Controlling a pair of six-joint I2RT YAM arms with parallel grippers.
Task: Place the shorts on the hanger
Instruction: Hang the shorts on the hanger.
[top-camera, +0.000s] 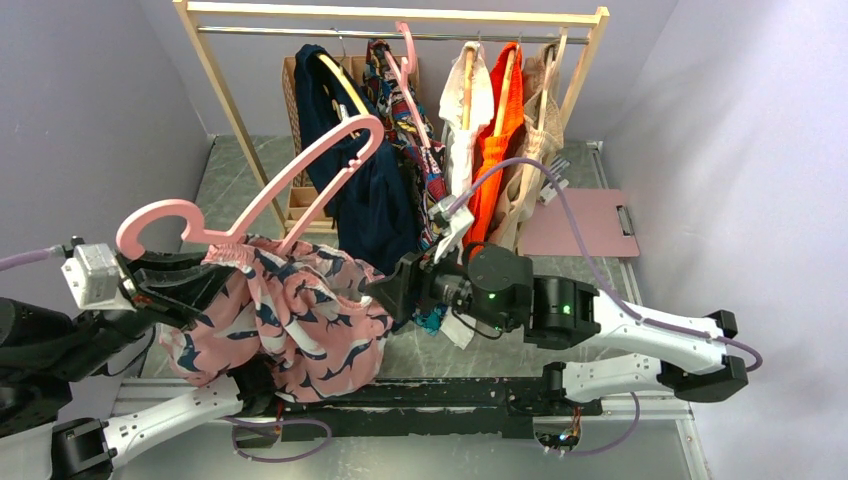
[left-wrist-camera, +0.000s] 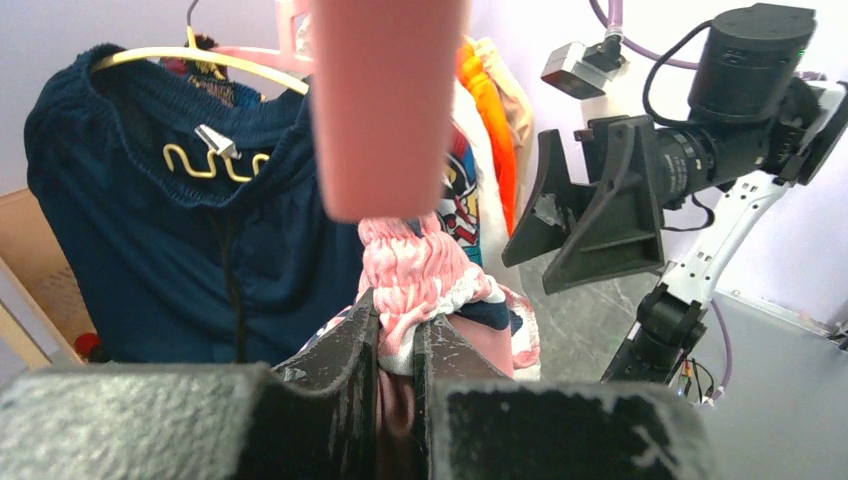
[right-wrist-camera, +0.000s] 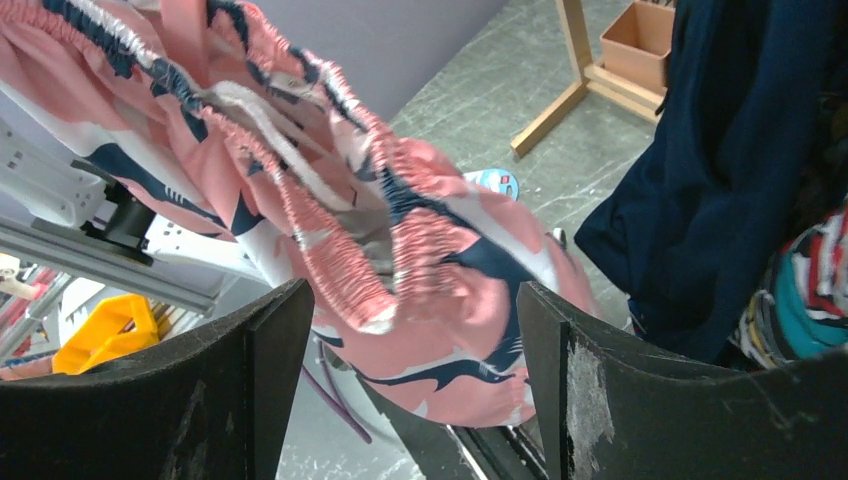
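The pale-pink hanger (top-camera: 300, 170) is held up at the left, with its hook (top-camera: 150, 225) pointing left and one arm rising toward the rack. The pink shorts (top-camera: 300, 320), printed in navy and white, hang bunched from its lower part. My left gripper (top-camera: 195, 280) is shut there; in the left wrist view its jaws (left-wrist-camera: 397, 335) pinch the gathered waistband (left-wrist-camera: 410, 270) with smooth pink hanger plastic above. My right gripper (top-camera: 385, 290) stands open just right of the shorts. In the right wrist view the shorts (right-wrist-camera: 440, 260) hang right at its spread fingertips.
A wooden clothes rack (top-camera: 400, 15) stands behind, with a navy garment (top-camera: 370, 190), a multicolour patterned one (top-camera: 410, 130), and white and orange ones (top-camera: 505, 120). A wooden box (top-camera: 300, 195) sits under its left side. A pink clipboard (top-camera: 580, 225) lies at the right.
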